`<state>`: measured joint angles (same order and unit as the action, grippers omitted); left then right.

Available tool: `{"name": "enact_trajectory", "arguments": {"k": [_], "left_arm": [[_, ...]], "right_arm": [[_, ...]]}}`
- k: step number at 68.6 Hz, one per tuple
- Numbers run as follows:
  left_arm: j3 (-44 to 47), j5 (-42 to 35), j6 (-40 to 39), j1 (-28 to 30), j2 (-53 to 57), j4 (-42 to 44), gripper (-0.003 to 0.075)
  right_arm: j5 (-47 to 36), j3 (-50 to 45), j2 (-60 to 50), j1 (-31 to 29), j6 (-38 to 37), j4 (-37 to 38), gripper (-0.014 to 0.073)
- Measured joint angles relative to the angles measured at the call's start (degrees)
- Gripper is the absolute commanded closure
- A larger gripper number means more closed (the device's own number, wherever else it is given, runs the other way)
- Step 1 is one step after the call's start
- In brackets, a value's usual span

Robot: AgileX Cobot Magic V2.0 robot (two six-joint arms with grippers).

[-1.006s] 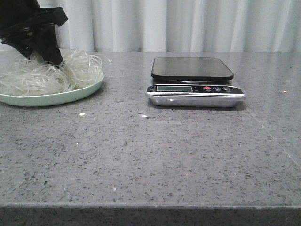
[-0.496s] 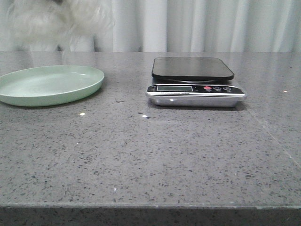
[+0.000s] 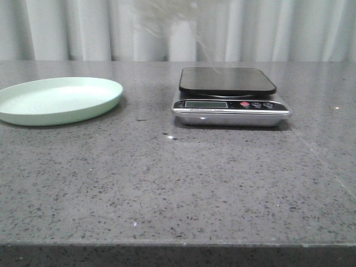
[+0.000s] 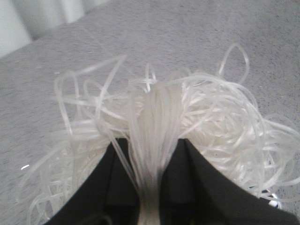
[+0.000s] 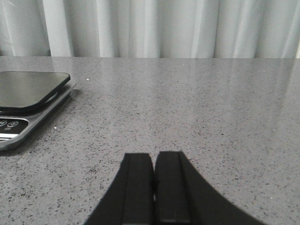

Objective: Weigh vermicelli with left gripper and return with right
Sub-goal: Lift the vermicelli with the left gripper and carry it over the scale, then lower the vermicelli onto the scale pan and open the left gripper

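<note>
Vermicelli [image 4: 154, 140] hangs in the air, pinched in the left end effector [image 4: 152, 187], whose two dark fingers close on a gathered bundle of strands while the rest fans out in loose loops on both sides. In the front view the mass shows only as a pale blur at the top edge [image 3: 167, 14], above the counter [image 3: 178, 183] between the pale green plate [image 3: 58, 100] and the scale [image 3: 229, 97], nearer the scale. The plate lies bare and the scale's black platform carries nothing. The right end effector [image 5: 153, 187] hovers low over the counter beside the scale, its fingers pressed together with nothing between them. Judging by the look, the noodles are very light, springy and tangled, so the clump should travel as one piece when held at a dense central bunch; loose outer loops may trail or snag on the platform edge, and brittle strands could snap off under a hard squeeze.
</note>
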<state>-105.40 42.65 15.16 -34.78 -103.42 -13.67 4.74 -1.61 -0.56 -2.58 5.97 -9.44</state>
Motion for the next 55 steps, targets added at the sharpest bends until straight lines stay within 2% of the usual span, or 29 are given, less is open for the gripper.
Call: {"name": "enact_trajectory", "arguments": {"k": [12,42,50,55], "left_arm": [[-1.8,-2.9,0.0,-2.9,-5.7,1.1,0.0577],[-2.8,-4.4,0.0,-3.2,-13.0,2.5,0.0574],[-2.9,-4.4,0.0,-3.2,-13.0,2.5,0.0529],[-2.9,-4.4,0.0,-3.2,-13.0,2.5,0.0459]], "right_arm": [[0.0,0.0,0.0,0.0,0.0,0.0,0.0443],[0.0,0.0,0.0,0.0,0.0,0.0,0.0443],[0.0,0.0,0.0,0.0,0.0,0.0,0.0443],[0.0,0.0,0.0,0.0,0.0,0.0,0.0443]]}}
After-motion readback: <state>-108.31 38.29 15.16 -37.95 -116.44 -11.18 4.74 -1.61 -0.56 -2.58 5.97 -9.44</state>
